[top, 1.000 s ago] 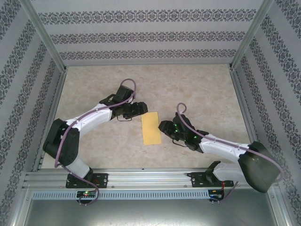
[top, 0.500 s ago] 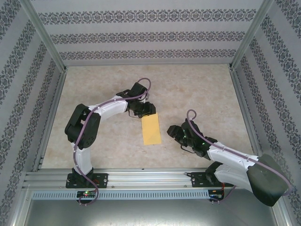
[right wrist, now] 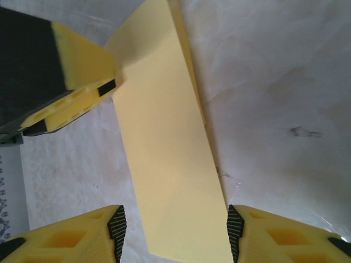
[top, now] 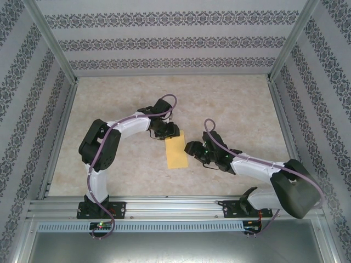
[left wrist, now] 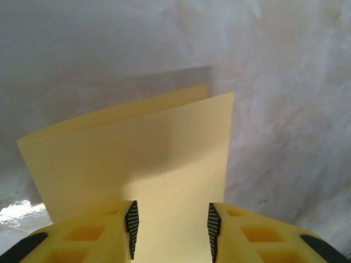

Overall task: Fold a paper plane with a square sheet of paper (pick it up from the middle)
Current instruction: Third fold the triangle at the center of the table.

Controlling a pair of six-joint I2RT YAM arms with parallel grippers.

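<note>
Currently the paper point(top: 176, 150) lies folded. The left gripper point(top: 169, 131) sits at its far end, the right gripper point(top: 189, 148) beside it; both released.

Up top, the back wall point(top: 164, 44) runs pale with dark floral bands, and the side walls point(top: 22, 82) at the left and right edges carry the same pattern. Silver frame posts point(top: 52, 38) slant in from both upper corners. Centre frame, the beige marbled table top point(top: 230, 98), evenly lit. Along the bottom, an aluminium rail point(top: 175, 205), a perforated strip point(top: 175, 226) under it, then a grey ledge point(top: 175, 246). Close in, the surface looks crinkled and glossy, with a bright glare patch point(left wrist: 16, 211) at the lower left.
</note>
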